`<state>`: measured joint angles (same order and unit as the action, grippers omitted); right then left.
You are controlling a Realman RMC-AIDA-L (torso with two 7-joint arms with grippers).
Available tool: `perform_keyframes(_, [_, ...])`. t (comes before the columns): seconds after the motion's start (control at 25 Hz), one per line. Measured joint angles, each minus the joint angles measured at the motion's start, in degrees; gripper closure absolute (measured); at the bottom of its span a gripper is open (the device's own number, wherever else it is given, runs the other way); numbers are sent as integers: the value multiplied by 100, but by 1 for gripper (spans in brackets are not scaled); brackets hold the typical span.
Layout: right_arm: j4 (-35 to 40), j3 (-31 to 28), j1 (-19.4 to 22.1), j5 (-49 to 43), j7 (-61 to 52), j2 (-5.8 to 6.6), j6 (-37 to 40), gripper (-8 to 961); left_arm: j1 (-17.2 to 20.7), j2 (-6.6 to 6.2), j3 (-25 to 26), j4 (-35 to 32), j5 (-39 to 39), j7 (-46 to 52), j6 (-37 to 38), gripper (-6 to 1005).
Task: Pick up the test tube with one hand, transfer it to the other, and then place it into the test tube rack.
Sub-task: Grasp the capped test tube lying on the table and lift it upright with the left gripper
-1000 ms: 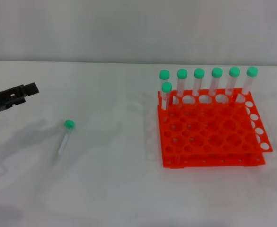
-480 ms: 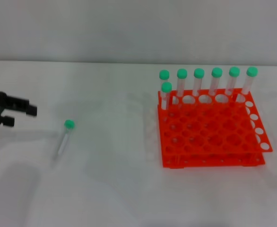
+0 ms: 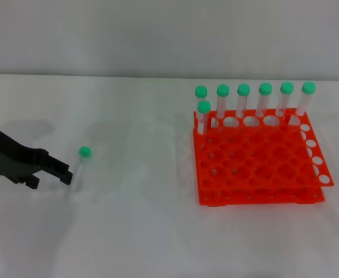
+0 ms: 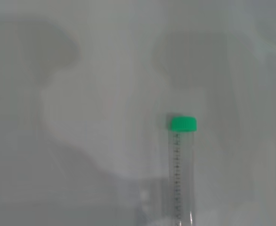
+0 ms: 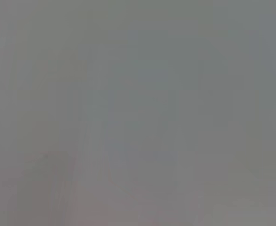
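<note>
A clear test tube (image 3: 79, 168) with a green cap lies flat on the white table, at the left. It also shows in the left wrist view (image 4: 183, 165). My left gripper (image 3: 51, 176) is open, low over the table, just left of the tube's lower end, fingertips close to it. The orange test tube rack (image 3: 256, 162) stands at the right, with several green-capped tubes (image 3: 243, 101) upright along its far row. My right gripper is out of view; its wrist view shows only grey.
The white table (image 3: 135, 220) runs back to a pale wall. Bare table lies between the lying tube and the rack.
My left gripper has moved down and to the right, from the left edge toward the lying tube. The tube and rack have not moved.
</note>
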<state>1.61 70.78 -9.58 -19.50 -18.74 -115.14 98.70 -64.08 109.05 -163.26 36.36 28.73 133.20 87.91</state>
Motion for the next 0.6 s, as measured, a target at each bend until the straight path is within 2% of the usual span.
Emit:
perform_keyframes(0.4, [-153, 38, 68, -37, -90, 9, 63, 115, 11, 207, 6, -113, 291, 64, -561, 124])
perform_keyframes(0.6, [-284, 41, 81, -43, -92, 9, 211, 116, -23, 215, 6, -240, 337, 59, -667, 124])
